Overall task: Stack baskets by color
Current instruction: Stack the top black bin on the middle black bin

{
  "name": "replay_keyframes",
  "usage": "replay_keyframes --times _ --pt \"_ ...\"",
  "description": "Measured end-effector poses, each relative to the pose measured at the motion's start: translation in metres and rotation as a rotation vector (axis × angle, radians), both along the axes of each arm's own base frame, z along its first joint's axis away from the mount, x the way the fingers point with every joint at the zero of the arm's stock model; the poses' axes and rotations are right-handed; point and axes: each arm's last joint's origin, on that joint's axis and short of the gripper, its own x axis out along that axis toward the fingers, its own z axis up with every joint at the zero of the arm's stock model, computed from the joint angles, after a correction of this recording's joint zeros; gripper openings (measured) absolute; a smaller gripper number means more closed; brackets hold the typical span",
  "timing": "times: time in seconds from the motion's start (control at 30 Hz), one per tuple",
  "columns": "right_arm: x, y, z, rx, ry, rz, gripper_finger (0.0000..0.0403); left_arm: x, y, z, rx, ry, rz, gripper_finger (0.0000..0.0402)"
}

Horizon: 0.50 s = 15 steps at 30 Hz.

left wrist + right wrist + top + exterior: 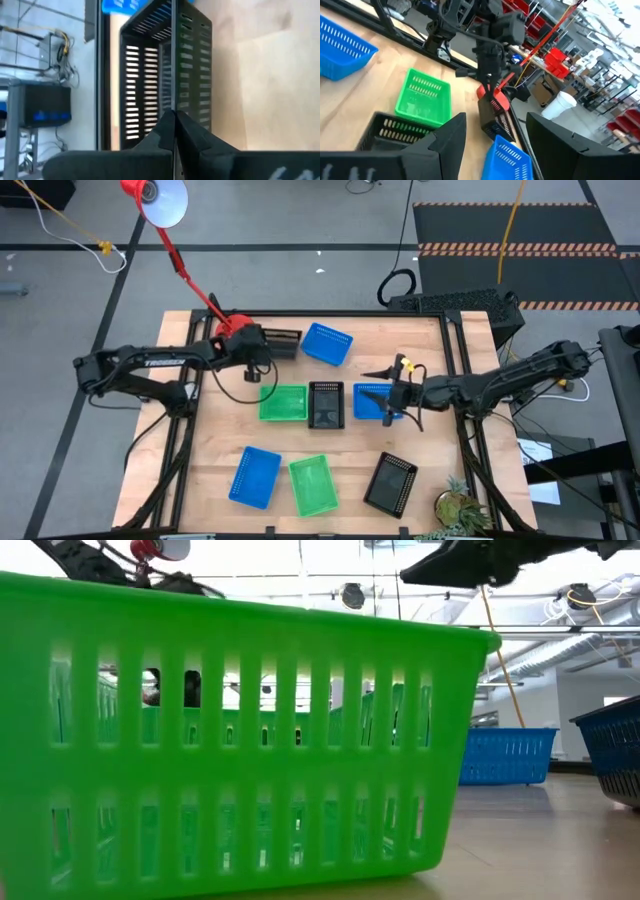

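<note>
Several baskets lie on the wooden table. My left gripper (264,352), at the far left beside the red lamp base (232,328), is shut on a black basket (283,342) that is tipped on edge. In the middle row a green basket (284,402), a black basket (326,402) and a blue basket (372,404) rest on their bottoms. My right gripper (385,392) hovers open above that blue basket, touching nothing. Another blue basket (327,343) sits far off. Near the front lie a blue basket (255,476), a green basket (313,484) and a black basket (391,482). My left gripper pinches the black basket's slotted side wall at its rim (174,102), one finger inside the basket and one outside. The fingers slant down from the table's left. The basket hangs tilted below them (495,122); whether its lower edge touches the table I cannot tell.
The red lamp's arm (185,275) rises from its base close behind my left gripper. A small plant (460,508) stands at the near right corner. Black frame rails (455,370) border the table. Bare wood shows between the middle row and the near row.
</note>
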Motion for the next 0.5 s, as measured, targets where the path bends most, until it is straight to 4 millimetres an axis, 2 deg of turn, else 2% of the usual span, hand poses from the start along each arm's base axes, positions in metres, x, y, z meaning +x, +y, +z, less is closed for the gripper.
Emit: replay_keyframes --times 0.1,0.23,0.33,0.5 --pt "0.021 0.004 0.006 0.036 0.023 -0.010 0.0203 0.003 -0.010 0.013 0.019 -0.028 -0.040 0.0005" --pt "0.054 0.007 0.009 0.101 0.163 0.010 0.0203 0.009 -0.023 0.024 0.031 -0.046 -0.104 0.0003" --pt "0.079 0.004 0.012 0.135 0.263 0.067 0.0203 0.015 -0.032 0.029 0.051 -0.051 -0.157 0.0003" --pt "0.111 -0.011 0.035 0.110 0.284 0.114 0.0202 0.021 -0.047 0.038 0.095 -0.031 -0.197 0.0003"
